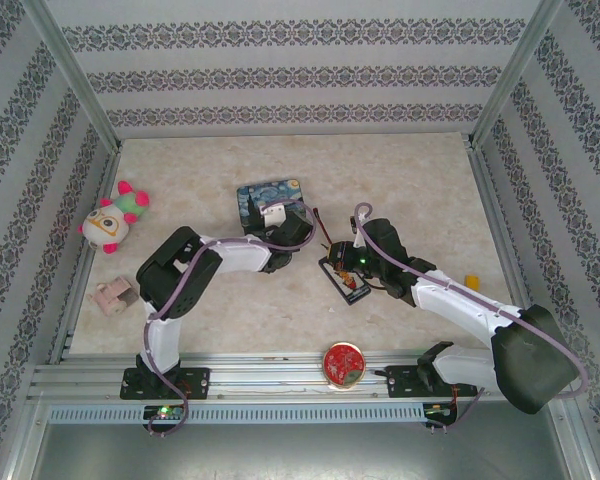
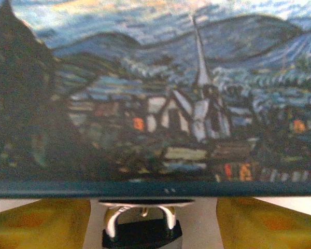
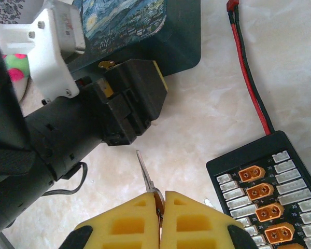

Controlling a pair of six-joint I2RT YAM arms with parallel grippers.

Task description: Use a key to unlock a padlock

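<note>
Right fingers (image 3: pixel 124 225), at the bottom of the right wrist view, are pressed together on the key (image 3: pixel 146 179). Its thin blade sticks out toward the upper left, at the dark bulk of the left arm. Left fingers (image 2: pixel 41 223) stand wide at the bottom corners of the left wrist view. The padlock (image 2: pixel 141 231) sits between them at bottom centre, with pale worktop (image 2: pixel 202 212) showing on both sides. Its shackle reaches up to the lower edge of the tin (image 2: pixel 155 93).

Several things could go wrong from here:
- The padlock looks unclamped, so a push from the key would likely slide it or twist it against the tin.
- The key is pinched only at its head, so an off-axis touch could pivot it between the pads or pull it out.
- No keyhole shows, so alignment is a guess.
- The left arm's bulk lies across the key's path and could be struck.

Counted:
- one key
- one padlock
- one tin
- one black board (image 3: pixel 264 181) at lower right in the right wrist view
- one red-tipped wire (image 3: pixel 249 67) running to that board
- one plush toy (image 1: pixel 110 220) at the left of the top view
- one round red disc (image 1: pixel 343 363) at the bottom centre of the top view
</note>
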